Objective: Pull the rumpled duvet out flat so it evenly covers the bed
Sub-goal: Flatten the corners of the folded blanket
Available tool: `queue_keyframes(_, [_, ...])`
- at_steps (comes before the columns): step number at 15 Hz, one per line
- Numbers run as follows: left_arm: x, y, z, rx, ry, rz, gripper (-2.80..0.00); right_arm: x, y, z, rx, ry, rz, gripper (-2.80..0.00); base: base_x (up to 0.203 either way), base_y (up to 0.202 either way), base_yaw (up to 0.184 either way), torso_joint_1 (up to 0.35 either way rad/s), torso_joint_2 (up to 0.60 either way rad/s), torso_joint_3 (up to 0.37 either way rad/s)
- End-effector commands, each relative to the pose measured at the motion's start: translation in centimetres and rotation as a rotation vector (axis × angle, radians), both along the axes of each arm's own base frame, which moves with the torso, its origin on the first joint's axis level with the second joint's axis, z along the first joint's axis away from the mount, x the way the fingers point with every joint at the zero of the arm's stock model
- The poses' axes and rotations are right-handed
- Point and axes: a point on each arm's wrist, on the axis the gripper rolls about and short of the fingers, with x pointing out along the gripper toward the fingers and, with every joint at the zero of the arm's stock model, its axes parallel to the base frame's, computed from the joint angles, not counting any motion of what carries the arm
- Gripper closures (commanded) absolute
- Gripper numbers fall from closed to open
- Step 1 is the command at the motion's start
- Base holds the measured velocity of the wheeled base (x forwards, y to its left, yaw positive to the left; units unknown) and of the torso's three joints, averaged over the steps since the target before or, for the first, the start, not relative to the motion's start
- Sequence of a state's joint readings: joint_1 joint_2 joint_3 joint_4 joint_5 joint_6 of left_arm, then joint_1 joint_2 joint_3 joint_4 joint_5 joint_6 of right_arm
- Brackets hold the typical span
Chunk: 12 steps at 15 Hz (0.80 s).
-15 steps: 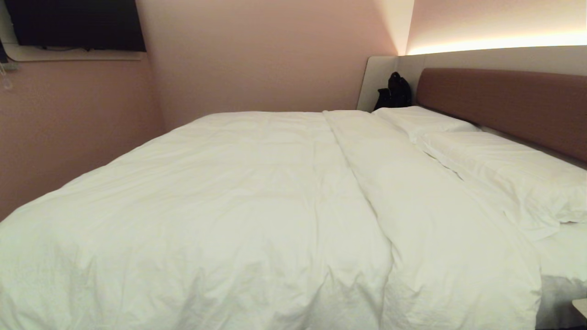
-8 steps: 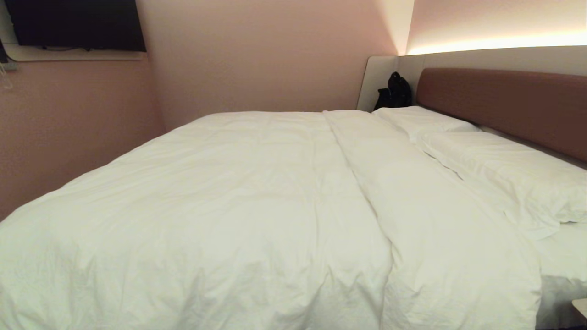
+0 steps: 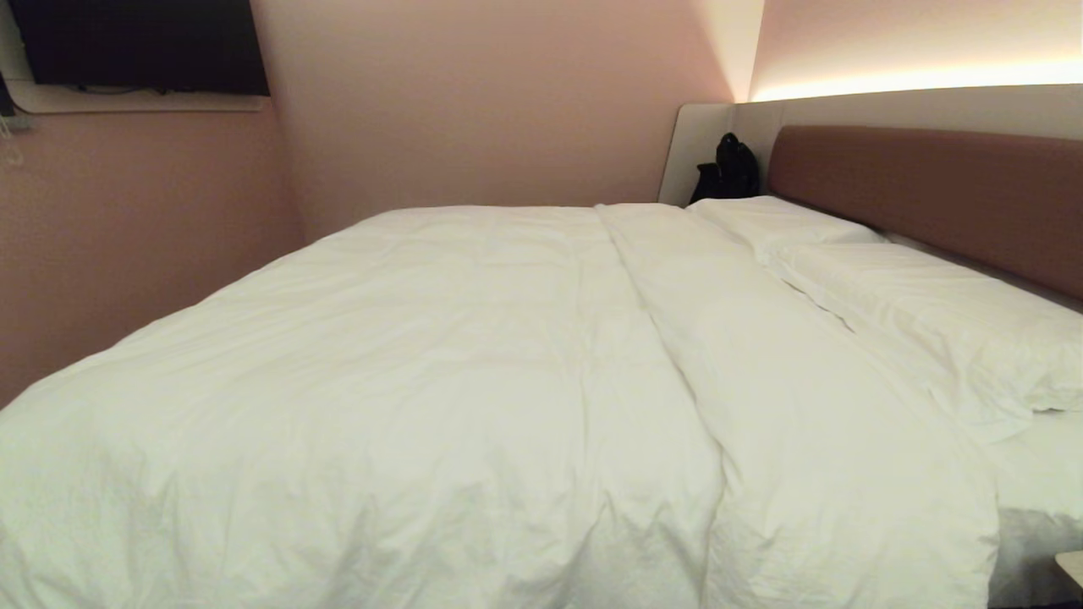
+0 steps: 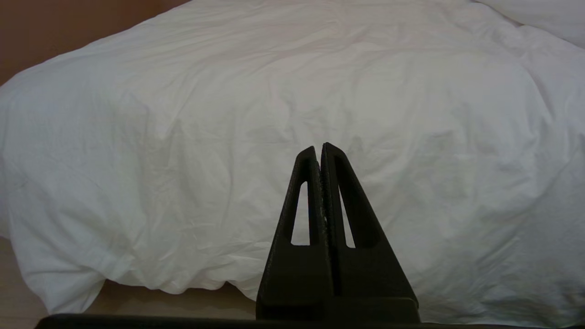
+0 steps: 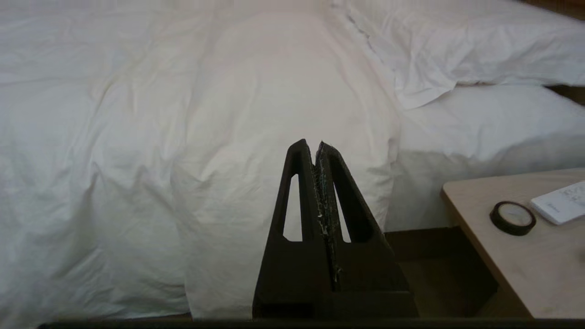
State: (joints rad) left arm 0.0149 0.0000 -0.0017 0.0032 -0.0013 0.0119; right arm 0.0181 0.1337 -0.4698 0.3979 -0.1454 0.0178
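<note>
Duvet [image 3: 440, 397] spread over most of the bed [image 3: 1036, 474], lightly wrinkled, near edge draped over the side toward the floor. Long fold ridge running from the near edge up toward the far side, a narrower strip of duvet beyond it on the headboard side. Two pillows [image 3: 922, 313] lined up along the brown headboard [image 3: 939, 199], duvet edge reaching just beside them. Patch of bare sheet showing at the near corner under the pillows. Left end effector [image 4: 321, 153] closed, empty, hanging in front of the draped duvet edge, no contact. Right end effector [image 5: 315, 148] closed, empty, facing the fold strip, clear of the fabric. Wooden tabletop [image 5: 516, 265] beside the bed near the right end effector, carrying a tape roll [image 5: 512, 218] and a white remote [image 5: 560, 203]. Dark bag [image 3: 726, 169] in the far corner past the pillows.
</note>
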Motion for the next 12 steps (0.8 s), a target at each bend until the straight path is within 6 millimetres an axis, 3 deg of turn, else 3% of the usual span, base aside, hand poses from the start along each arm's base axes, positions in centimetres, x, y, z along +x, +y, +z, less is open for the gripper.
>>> queue_keyframes(1, [0.00, 0.00, 0.00, 0.000, 0.000, 0.000, 0.00, -1.38, -0.03, -0.53, -0.033, -0.083, -0.005, 0.00, 0.000, 0.000, 0.000, 0.000, 0.00, 0.000])
queue_keyframes(6, [0.00, 0.00, 0.00, 0.000, 0.000, -0.001, 0.00, -2.37, -0.07, -0.15, -0.065, -0.170, -0.020, 0.00, 0.000, 0.000, 0.000, 0.000, 0.00, 0.000])
queue_keyframes(12, [0.00, -0.01, 0.00, 0.000, 0.000, -0.001, 0.00, -1.40, -0.05, -0.47, -0.077, -0.228, -0.020, 0.00, 0.000, 0.000, 0.000, 0.000, 0.00, 0.000])
